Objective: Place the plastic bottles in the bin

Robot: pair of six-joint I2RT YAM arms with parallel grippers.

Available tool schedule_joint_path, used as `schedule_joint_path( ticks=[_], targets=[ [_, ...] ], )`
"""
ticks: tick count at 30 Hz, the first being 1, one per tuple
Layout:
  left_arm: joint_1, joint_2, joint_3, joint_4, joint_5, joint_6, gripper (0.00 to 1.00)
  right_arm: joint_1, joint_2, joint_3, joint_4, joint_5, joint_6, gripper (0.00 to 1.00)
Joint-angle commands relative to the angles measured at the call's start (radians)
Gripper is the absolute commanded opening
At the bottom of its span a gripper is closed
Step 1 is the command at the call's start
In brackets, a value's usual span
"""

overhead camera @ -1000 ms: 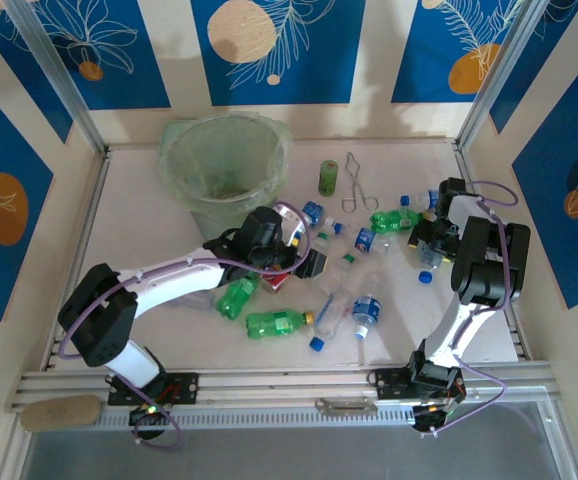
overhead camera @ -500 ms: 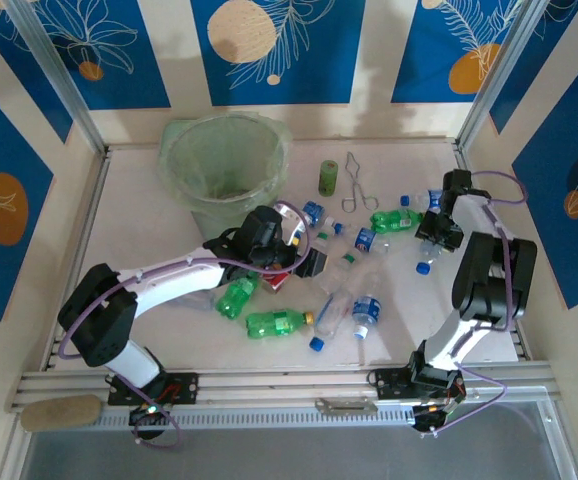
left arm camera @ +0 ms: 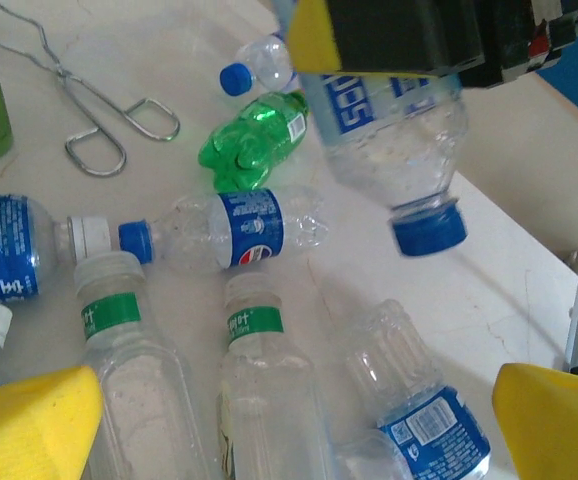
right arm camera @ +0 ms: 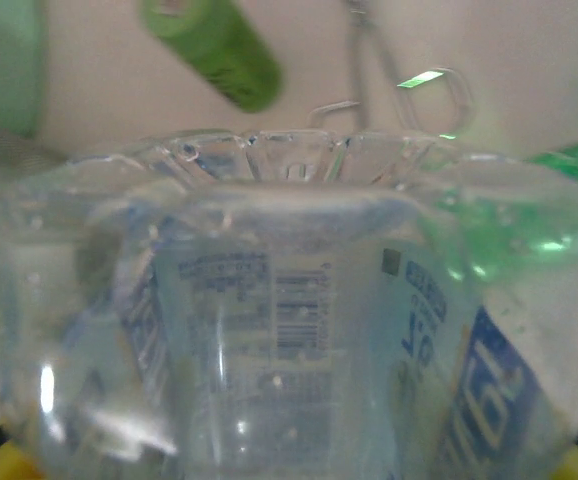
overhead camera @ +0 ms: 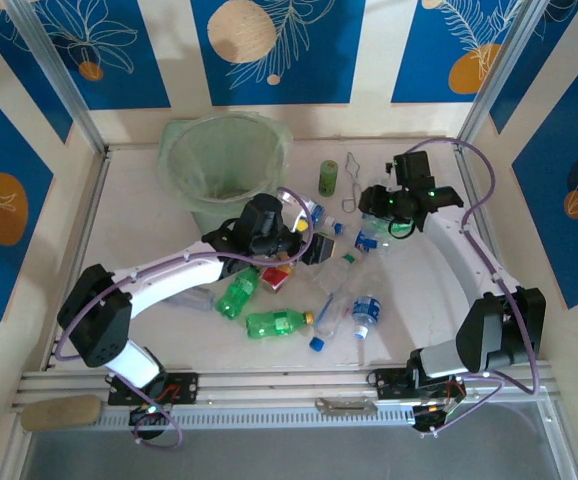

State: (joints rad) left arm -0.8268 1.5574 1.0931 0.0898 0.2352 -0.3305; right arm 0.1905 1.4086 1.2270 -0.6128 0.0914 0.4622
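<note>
Several plastic bottles lie in the middle of the table: two green ones (overhead camera: 237,293) (overhead camera: 279,322) and a clear blue-labelled one (overhead camera: 366,315). My right gripper (overhead camera: 381,203) is shut on a clear bottle with a blue label (right arm camera: 289,330). In the left wrist view that bottle (left arm camera: 399,130) hangs cap down above the table. My left gripper (overhead camera: 307,246) hovers open over the pile. Between its yellow fingertips (left arm camera: 29,420) lie a green-banded clear bottle (left arm camera: 254,400) and a blue-labelled one (left arm camera: 424,410). The pale-green bin (overhead camera: 174,150) stands at the back left.
An olive-green cylinder (overhead camera: 328,178) and wire tongs (overhead camera: 355,185) lie behind the pile, right of the bin. A green bottle (left arm camera: 254,150) and a blue-capped one (left arm camera: 259,70) lie under the raised bottle. A metal rail (overhead camera: 269,380) runs along the near edge.
My right gripper closed on a bottle at the right side, lifted it and swung left toward the back middle. The left arm shifted slightly right and stayed open.
</note>
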Motion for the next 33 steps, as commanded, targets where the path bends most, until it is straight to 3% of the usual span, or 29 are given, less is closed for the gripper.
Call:
schedule_joint_path(
  ticks=[1, 9, 15, 19, 24, 33],
  targets=[
    [0.006, -0.030, 0.031, 0.082, 0.026, 0.013, 1.00, 0.022, -0.025, 0.003, 0.154, -0.175, 0.137, 0.50],
    [0.004, 0.017, 0.037, 0.184, 0.095, -0.021, 1.00, 0.095, -0.033, -0.084, 0.306, -0.275, 0.340, 0.50],
    [0.004, 0.059, 0.068, 0.202, 0.057, -0.024, 1.00, 0.120, -0.089, -0.217, 0.455, -0.313, 0.506, 0.49],
    [0.004, 0.101, 0.105, 0.191, 0.027, -0.030, 1.00, 0.127, -0.121, -0.252, 0.493, -0.340, 0.557, 0.49],
    [0.005, 0.152, 0.133, 0.201, 0.075, -0.068, 0.99, 0.127, -0.150, -0.262, 0.490, -0.339, 0.573, 0.49],
    [0.005, 0.123, 0.097, 0.251, 0.031, -0.051, 0.83, 0.141, -0.136, -0.286, 0.541, -0.391, 0.631, 0.49]
  ],
)
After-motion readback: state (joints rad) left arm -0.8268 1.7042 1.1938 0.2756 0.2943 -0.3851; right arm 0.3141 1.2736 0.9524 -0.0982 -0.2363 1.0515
